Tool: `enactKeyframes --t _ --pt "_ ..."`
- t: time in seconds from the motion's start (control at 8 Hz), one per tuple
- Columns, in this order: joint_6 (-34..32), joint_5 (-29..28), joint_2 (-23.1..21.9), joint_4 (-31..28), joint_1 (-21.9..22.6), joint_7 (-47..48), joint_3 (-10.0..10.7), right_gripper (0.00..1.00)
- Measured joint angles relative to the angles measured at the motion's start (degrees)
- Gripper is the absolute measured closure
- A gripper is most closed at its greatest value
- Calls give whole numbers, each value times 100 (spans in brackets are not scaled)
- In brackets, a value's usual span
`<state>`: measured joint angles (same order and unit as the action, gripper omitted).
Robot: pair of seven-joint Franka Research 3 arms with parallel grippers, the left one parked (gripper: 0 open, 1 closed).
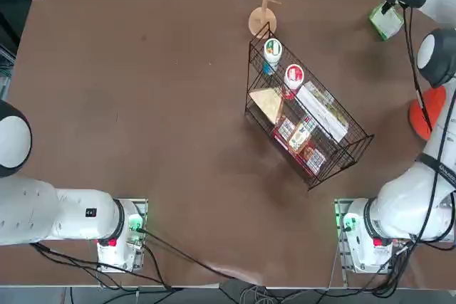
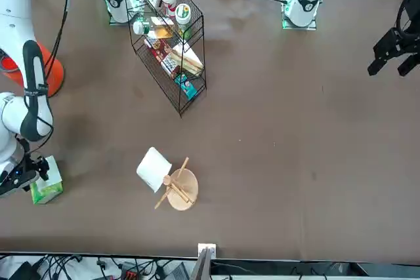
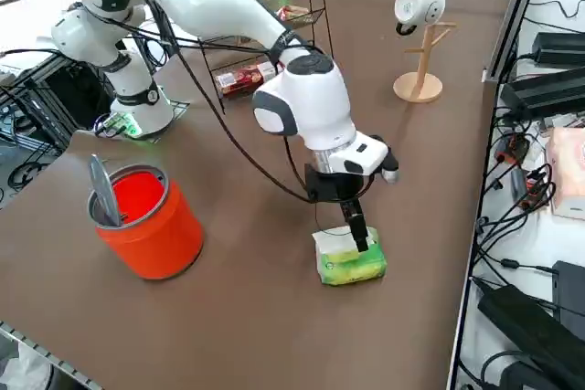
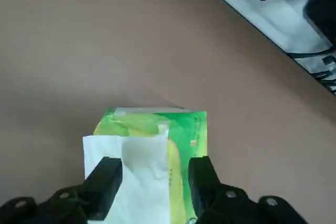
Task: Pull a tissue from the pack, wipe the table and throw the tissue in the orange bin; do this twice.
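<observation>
The tissue pack (image 4: pixel 152 145) lies near the surface's (image 3: pixel 274 317) far right edge, white tissue (image 4: pixel 131 179) poking up. My end effector (image 4: pixel 152 182) straddles it, fingers apart; I should pinch only the tissue, then lift straight up

My right gripper (image 4: pixel 152 184) hides a small part of the pack (image 4: pixel 157 129); can't tell if I touch the tissue (image 4: pixel 137 177). Orange bin (image 1: pixel 427 110) sits half behind my arm from above, cut off out front.
</observation>
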<state>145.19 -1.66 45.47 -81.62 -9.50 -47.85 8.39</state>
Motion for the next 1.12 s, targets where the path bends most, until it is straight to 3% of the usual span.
enactKeyframes --t 0.75,1.0,1.12 --pt "-1 -57 84 0 -2 0 -3 32" --pt "-2 -58 95 0 -2 -1 -3 42" --pt "-9 -58 96 0 -1 -1 -3 56"
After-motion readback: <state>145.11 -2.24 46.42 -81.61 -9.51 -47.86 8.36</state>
